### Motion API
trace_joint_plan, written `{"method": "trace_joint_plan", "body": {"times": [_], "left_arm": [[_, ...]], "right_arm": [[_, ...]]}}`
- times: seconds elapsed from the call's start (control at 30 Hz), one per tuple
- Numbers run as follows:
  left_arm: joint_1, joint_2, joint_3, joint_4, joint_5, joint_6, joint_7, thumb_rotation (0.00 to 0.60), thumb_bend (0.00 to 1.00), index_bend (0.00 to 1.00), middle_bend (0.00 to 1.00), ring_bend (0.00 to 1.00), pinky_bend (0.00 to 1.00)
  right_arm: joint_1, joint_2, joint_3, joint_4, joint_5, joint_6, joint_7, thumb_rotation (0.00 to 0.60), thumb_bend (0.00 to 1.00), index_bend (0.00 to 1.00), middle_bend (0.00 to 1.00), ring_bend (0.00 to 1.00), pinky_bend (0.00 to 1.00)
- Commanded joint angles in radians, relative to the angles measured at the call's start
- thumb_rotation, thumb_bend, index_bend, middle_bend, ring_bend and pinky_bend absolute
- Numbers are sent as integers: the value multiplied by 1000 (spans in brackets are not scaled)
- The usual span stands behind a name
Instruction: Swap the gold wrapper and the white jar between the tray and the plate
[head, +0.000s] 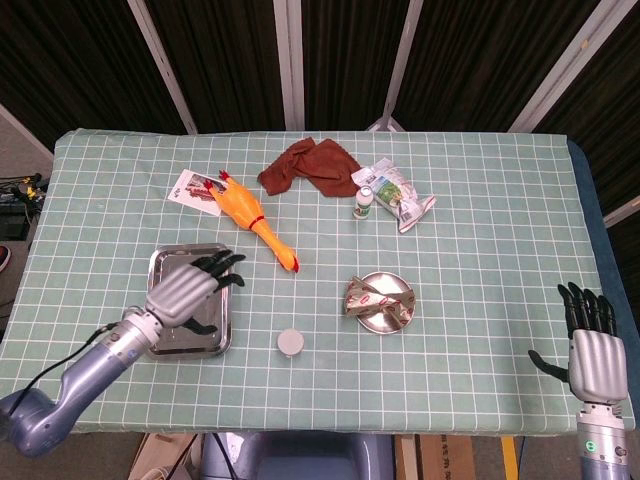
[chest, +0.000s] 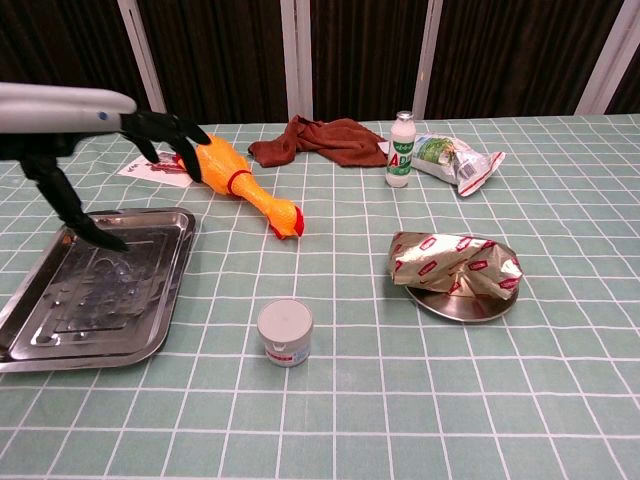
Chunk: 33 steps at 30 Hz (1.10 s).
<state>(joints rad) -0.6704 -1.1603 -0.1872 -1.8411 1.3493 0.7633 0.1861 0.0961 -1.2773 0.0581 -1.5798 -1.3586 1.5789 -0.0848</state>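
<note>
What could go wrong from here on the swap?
1. The white jar stands on the table between tray and plate, on neither; the swap may stall if it is left there.
2. The gold wrapper overhangs the plate's rim, so a grasp could drag or tip the plate.
3. The left hand hangs open over the tray, the rubber chicken close by; a sweep toward the jar might clip it.

Lab-like test setup: checked tablecloth (head: 500, 200), dark curtained backdrop (head: 220, 60).
</note>
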Motion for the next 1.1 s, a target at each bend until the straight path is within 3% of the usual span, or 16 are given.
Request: {"method": "trace_joint_plan", "body": {"times": [0.03, 0.23, 0.63, 1.1], "left_arm": [[-43, -74, 25, 15, -26, -41, 19, 600, 156, 268, 32, 0, 177], [-65, -213, 57, 103, -2, -12, 38, 600, 156, 264, 50, 0, 178], [-96, -401, 90, 242, 52, 43, 32, 600, 174, 272, 79, 8, 214], [-109, -470, 125, 309, 113, 86, 15, 600, 226, 337, 241, 173, 326]], "right_arm": [[-1, 3, -2, 4, 0, -23, 3, 600, 127, 84, 78, 0, 0], [-3, 4, 5, 4, 0, -41, 1, 600, 127, 84, 77, 0, 0], [-15, 9, 26, -2, 0, -55, 38, 600, 127, 84, 77, 0, 0], [-27, 11, 50, -4, 4, -59, 86, 600, 127, 84, 77, 6, 0]]}}
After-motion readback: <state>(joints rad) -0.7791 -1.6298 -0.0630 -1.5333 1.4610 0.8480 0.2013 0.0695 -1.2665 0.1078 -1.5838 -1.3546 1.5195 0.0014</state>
